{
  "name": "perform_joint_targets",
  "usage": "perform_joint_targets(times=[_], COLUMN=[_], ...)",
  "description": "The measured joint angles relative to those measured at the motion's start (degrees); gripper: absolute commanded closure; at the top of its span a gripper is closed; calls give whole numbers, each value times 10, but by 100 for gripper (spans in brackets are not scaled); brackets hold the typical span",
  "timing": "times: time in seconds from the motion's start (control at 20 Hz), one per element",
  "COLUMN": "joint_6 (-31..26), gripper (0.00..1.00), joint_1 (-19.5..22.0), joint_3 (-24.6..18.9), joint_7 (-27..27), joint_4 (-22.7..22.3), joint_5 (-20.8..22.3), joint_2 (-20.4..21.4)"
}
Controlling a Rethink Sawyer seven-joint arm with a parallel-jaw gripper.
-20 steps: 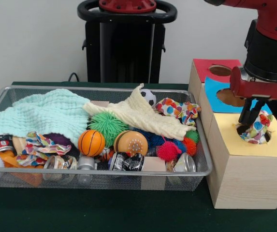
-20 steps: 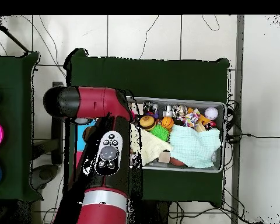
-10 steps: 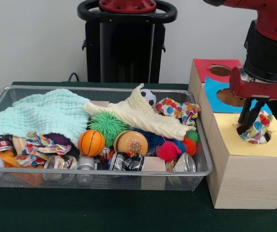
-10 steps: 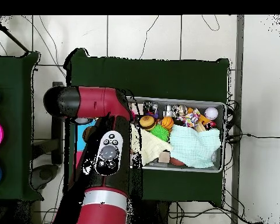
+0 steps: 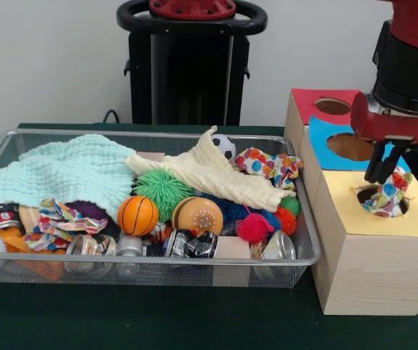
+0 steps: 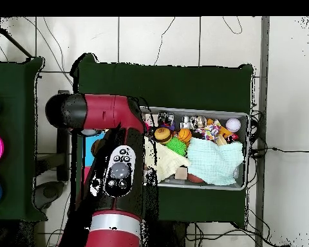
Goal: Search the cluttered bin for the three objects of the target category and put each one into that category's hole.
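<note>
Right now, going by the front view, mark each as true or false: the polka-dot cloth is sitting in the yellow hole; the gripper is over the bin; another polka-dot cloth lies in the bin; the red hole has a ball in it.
1. The polka-dot cloth sits in the hole of the yellow panel, partly sticking out. True.
2. The gripper hangs over the mesh bin. False: it is above the yellow panel's hole, beside the cloth.
3. A second polka-dot cloth lies in the bin. True.
4. The red panel's hole holds a ball. False: nothing shows in it.
</note>
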State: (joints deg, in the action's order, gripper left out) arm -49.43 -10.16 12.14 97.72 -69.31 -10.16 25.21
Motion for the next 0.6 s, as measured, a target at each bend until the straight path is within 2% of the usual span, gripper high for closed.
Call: perform_joint_targets(times=[0.6], joint_6=[0], gripper=[100], joint_1=[2], joint_3=[0], joint_7=[0], joint_4=[0], joint_5=[0], joint_2=[16])
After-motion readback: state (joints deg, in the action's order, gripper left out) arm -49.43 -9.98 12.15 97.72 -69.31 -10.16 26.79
